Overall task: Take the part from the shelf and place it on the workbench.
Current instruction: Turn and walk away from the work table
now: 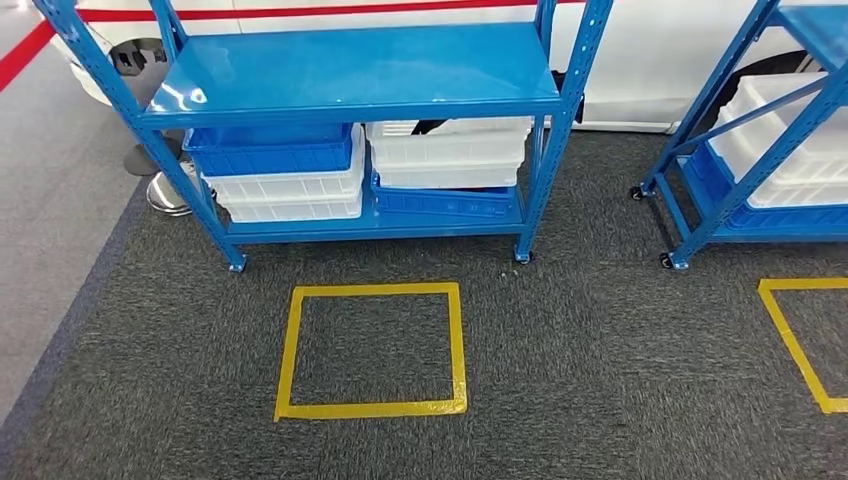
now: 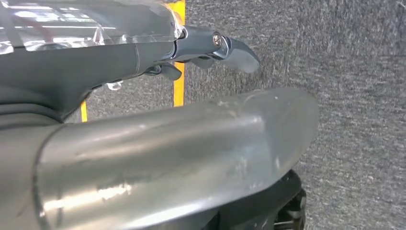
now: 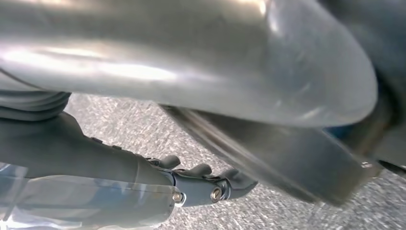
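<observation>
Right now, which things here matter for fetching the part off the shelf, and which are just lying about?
Job:
blue shelf
white bins
blue bins
left robot hand
right robot hand

Lying about:
yellow tape square
second shelf
white car

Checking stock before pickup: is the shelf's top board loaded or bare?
Bare: the top board shows only glare; stacked bins sit on the level beneath.
</observation>
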You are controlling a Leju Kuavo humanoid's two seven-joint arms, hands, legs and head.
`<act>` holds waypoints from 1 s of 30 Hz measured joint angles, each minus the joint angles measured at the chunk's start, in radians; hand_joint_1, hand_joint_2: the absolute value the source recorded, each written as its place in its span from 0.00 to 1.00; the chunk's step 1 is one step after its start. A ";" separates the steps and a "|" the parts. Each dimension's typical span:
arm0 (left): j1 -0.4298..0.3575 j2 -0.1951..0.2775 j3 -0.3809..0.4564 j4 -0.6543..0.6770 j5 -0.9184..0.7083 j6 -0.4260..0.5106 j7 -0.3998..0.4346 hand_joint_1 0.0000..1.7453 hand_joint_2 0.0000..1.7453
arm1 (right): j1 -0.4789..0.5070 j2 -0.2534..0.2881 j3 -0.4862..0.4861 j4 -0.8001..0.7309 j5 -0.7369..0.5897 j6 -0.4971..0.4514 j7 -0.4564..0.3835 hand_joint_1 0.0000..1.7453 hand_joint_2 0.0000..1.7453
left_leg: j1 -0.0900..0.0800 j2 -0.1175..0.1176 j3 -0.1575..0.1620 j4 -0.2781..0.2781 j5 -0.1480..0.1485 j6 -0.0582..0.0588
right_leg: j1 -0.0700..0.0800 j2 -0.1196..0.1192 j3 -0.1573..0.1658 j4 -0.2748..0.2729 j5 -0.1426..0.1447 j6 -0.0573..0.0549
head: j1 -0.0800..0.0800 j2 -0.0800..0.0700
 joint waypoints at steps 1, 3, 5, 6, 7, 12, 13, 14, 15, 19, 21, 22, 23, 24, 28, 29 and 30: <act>0.000 0.000 0.000 0.000 -0.002 0.001 0.000 0.00 0.00 | 0.001 0.000 -0.001 0.000 0.000 0.000 0.001 0.00 0.00 | 0.001 0.003 -0.001 0.014 -0.005 -0.004 | 0.000 -0.002 0.007 -0.001 0.000 -0.007 | -0.001 0.000; -0.002 0.000 0.001 0.000 -0.005 0.003 0.001 0.00 0.00 | 0.000 0.001 -0.003 0.000 0.000 0.000 0.002 0.00 0.00 | 0.003 0.011 -0.037 0.082 -0.031 -0.009 | 0.000 -0.007 0.019 -0.005 -0.003 -0.017 | -0.005 0.000; -0.003 0.000 0.002 0.000 -0.009 0.004 0.001 0.00 0.00 | 0.001 0.001 -0.006 0.000 0.001 0.000 0.003 0.00 0.00 | 0.003 0.016 -0.115 0.209 -0.077 -0.011 | 0.004 -0.010 0.027 -0.005 -0.012 -0.024 | -0.008 0.000; -0.002 0.000 0.002 0.000 -0.010 0.004 0.001 0.00 0.00 | 0.001 0.001 -0.008 0.000 0.001 0.000 0.004 0.00 0.00 | 0.003 0.017 -0.153 0.260 -0.093 -0.010 | 0.007 -0.011 0.032 -0.005 -0.017 -0.027 | -0.008 0.000; 0.000 0.000 0.002 0.000 -0.011 0.004 0.001 0.00 0.00 | 0.002 0.001 -0.009 0.000 0.001 0.000 0.005 0.00 0.00 | 0.002 0.017 -0.176 0.278 -0.089 -0.007 | 0.009 -0.011 0.039 -0.005 -0.024 -0.028 | -0.008 0.000; 0.003 0.000 0.007 0.000 -0.014 0.008 0.003 0.00 0.00 | 0.002 0.003 -0.014 0.001 0.001 0.000 0.007 0.00 0.00 | -0.015 0.020 -0.128 0.058 0.068 0.032 | 0.020 -0.011 0.082 -0.006 -0.059 -0.022 | -0.008 0.000; 0.002 0.000 0.008 0.000 -0.015 0.009 0.003 0.00 0.00 | 0.002 0.004 -0.014 0.001 0.001 0.000 0.008 0.00 0.00 | -0.018 0.020 -0.123 0.046 0.069 0.037 | 0.020 -0.011 0.086 -0.007 -0.065 -0.016 | -0.007 0.000; 0.002 0.000 0.009 0.000 -0.016 0.009 0.004 0.00 0.00 | 0.001 0.004 -0.015 0.001 0.001 0.000 0.008 0.00 0.00 | -0.021 0.020 -0.120 0.044 0.063 0.039 | 0.020 -0.012 0.090 -0.010 -0.070 -0.009 | -0.008 0.000; 0.003 -0.001 0.010 0.000 -0.017 0.010 0.005 0.00 0.00 | 0.000 0.004 -0.015 0.001 0.001 0.000 0.009 0.00 0.00 | -0.018 0.019 -0.112 0.035 0.070 0.041 | 0.020 -0.013 0.095 -0.013 -0.075 -0.002 | -0.008 0.000; 0.000 -0.004 0.014 0.000 -0.020 0.010 0.006 0.00 0.00 | -0.003 0.003 -0.020 0.001 0.001 0.000 0.012 0.00 0.00 | -0.010 0.019 -0.088 0.003 0.075 0.051 | 0.018 -0.010 0.045 0.091 -0.131 0.014 | -0.004 0.000; -0.003 -0.005 0.015 0.000 -0.021 0.010 0.006 0.00 0.00 | -0.002 0.002 -0.023 0.001 0.001 0.000 0.012 0.00 0.00 | -0.011 0.018 -0.084 0.002 0.069 0.056 | 0.016 -0.009 -0.040 0.213 -0.167 0.021 | -0.004 0.000; -0.003 -0.005 0.015 0.000 -0.022 0.010 0.006 0.00 0.00 | -0.001 0.002 -0.024 0.001 0.001 0.001 0.012 0.00 0.00 | -0.011 0.018 -0.081 0.003 0.066 0.056 | 0.015 -0.009 -0.068 0.241 -0.159 0.024 | -0.004 0.000; -0.003 -0.005 0.015 0.000 -0.022 0.010 0.006 0.00 0.00 | 0.000 0.002 -0.024 0.001 0.001 0.001 0.012 0.00 0.00 | -0.011 0.017 -0.076 0.004 0.062 0.055 | 0.013 -0.009 -0.078 0.233 -0.131 0.027 | -0.004 0.000; -0.002 -0.006 0.015 0.000 -0.022 0.010 0.006 0.00 0.00 | 0.000 0.002 -0.024 0.001 0.001 0.001 0.012 0.00 0.00 | -0.010 0.016 -0.071 0.005 0.057 0.053 | 0.011 -0.009 -0.071 0.191 -0.086 0.028 | -0.003 0.000; -0.003 -0.008 0.015 0.000 -0.023 0.010 0.006 0.00 0.00 | 0.000 0.001 -0.024 0.002 0.003 0.001 0.012 0.00 0.00 | -0.016 0.013 -0.064 0.020 0.039 0.040 | 0.008 -0.005 -0.014 0.011 0.013 0.017 | -0.002 0.000; -0.004 -0.008 0.016 0.000 -0.024 0.010 0.006 0.00 0.00 | 0.000 0.001 -0.024 0.002 0.003 0.001 0.013 0.00 0.00 | -0.018 0.013 -0.065 0.022 0.037 0.043 | 0.009 -0.004 -0.012 0.006 0.012 0.013 | -0.002 0.000; -0.004 -0.008 0.016 0.000 -0.025 0.011 0.006 0.00 0.00 | 0.000 0.001 -0.024 0.002 0.004 0.001 0.013 0.00 0.00 | -0.018 0.013 -0.065 0.021 0.038 0.046 | 0.009 -0.004 -0.012 0.005 0.013 0.010 | -0.003 0.000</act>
